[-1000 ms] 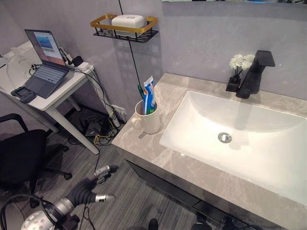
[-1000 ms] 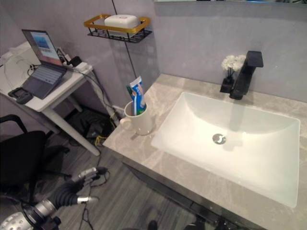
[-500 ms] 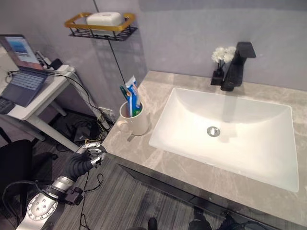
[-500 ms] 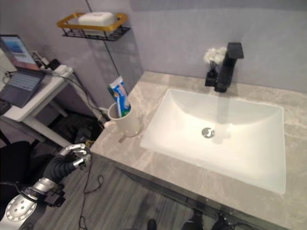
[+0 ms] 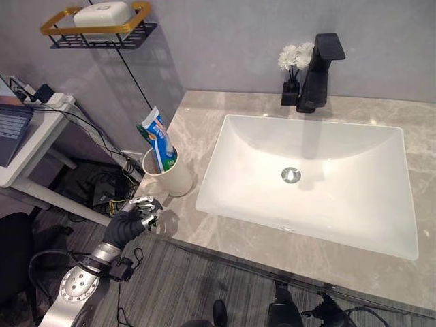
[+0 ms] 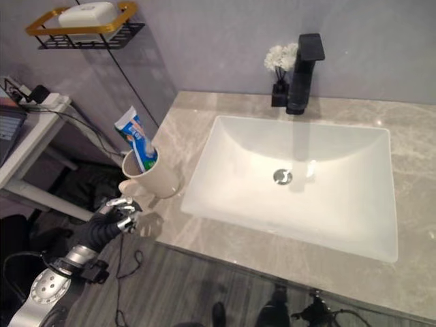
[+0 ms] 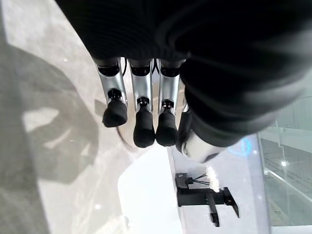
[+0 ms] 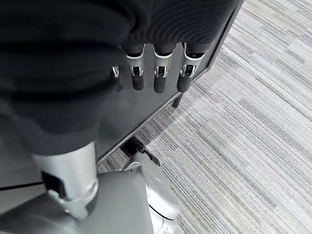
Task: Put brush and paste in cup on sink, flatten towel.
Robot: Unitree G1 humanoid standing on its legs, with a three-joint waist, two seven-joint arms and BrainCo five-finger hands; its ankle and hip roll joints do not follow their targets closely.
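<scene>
Grey marbled table (image 5: 225, 235) with white sink basin (image 5: 306, 177) at centre; cream cup (image 5: 165, 178) at left edge, just beside basin, already holding toothpaste tube (image 5: 152, 129) and green brush (image 5: 165, 162), both upright and leaning left. Black faucet (image 5: 317, 71) and white flowers (image 5: 291, 56) at far edge; wire shelf (image 5: 95, 27) with soap on wall, far left. No towel discernible anywhere on table.

Left hand (image 5: 141, 212) now at near-left corner of table, just near of cup, fingers (image 7: 141, 122) loosely curled and holding nothing; one second ago lower and well away from table, over floor. Whole view also shifted since then, so camera moved too. Right hand (image 8: 156, 73) hanging beside dark cabinet front over striped floor, fingers relaxed, empty.

Reading for task: brush-and-paste step apparently complete; raised left hand suggests approach toward cup or table edge, purpose unclear. Towel step pending, towel yet to be located.
</scene>
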